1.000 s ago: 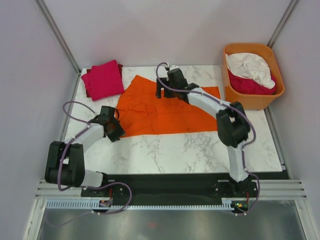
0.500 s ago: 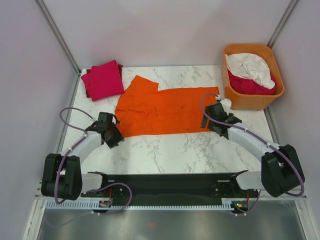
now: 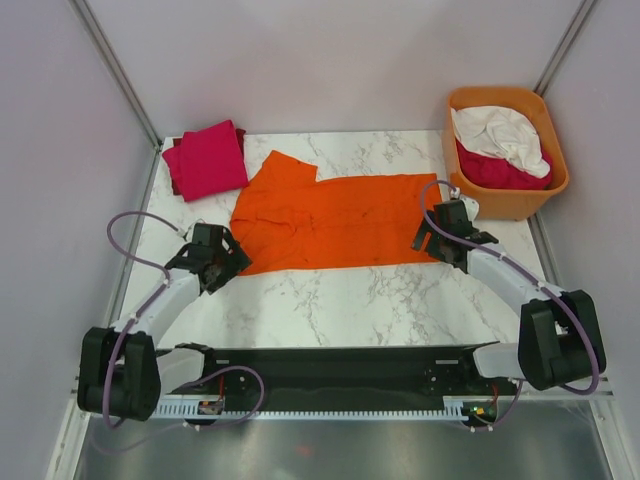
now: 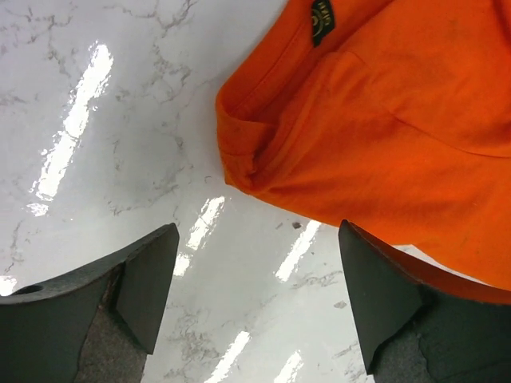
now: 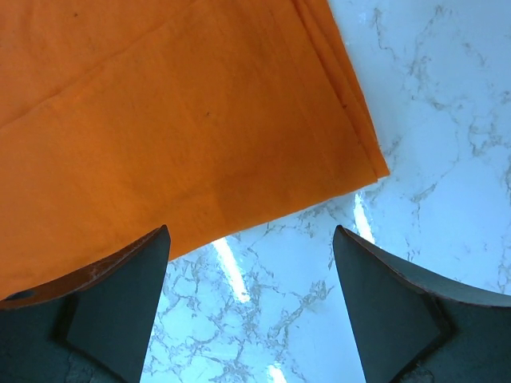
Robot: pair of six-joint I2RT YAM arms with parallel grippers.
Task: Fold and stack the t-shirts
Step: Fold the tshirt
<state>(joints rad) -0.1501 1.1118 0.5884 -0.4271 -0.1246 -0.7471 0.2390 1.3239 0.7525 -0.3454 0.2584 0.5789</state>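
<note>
Have orange t-shirt [image 3: 330, 220] flat at frame centre. Expect soft, light, limp cloth, likely to bunch; pinch at lower corners. Left gripper [image 3: 224, 262] and right gripper [image 3: 430, 238] spread wide, empty, beside those corners.

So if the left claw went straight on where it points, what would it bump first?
Probably the marble table ahead of the open left claw, else the near corner of the orange t-shirt beyond it. Its tilt is hard to judge.

I saw the marble table [image 3: 350, 300] carrying an orange t-shirt [image 3: 330, 220] spread flat at centre. A folded magenta shirt [image 3: 210, 160] lay at ten o'clock.
</note>
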